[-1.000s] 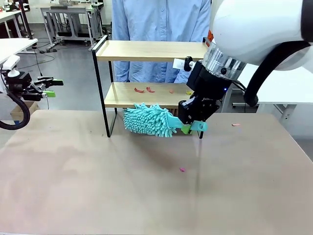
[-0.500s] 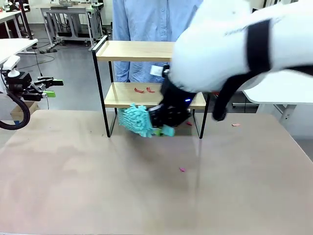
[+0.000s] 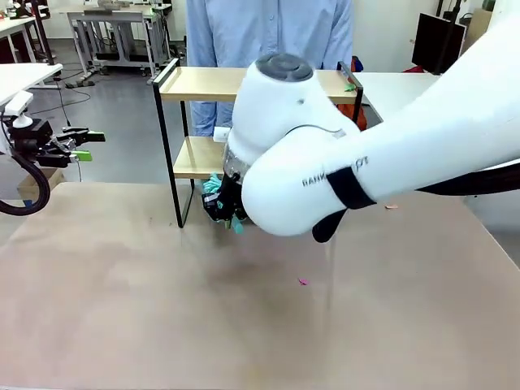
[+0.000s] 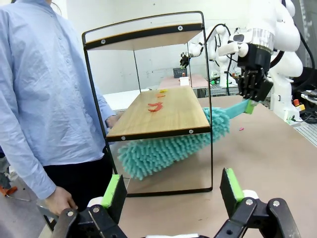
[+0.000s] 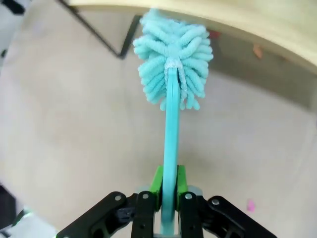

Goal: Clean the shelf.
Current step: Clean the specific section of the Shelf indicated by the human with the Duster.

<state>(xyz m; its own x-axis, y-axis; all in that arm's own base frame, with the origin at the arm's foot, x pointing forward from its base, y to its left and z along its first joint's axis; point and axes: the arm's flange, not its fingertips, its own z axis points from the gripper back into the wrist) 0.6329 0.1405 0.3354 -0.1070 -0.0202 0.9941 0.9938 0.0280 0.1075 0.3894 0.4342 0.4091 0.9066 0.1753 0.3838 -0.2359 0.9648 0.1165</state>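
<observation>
Jaws of the right gripper are pinched tight on the flat handle of the one teal duster. Its fluffy head lies just under the lower board of the single two-board shelf, which stands at the far side of the desk, right in front of a person in a blue shirt. A few red scraps lie on that lower board and two pink scraps on the desk, while the left gripper, off to the shelf's side, has its jaws spread wide on nothing.
</observation>
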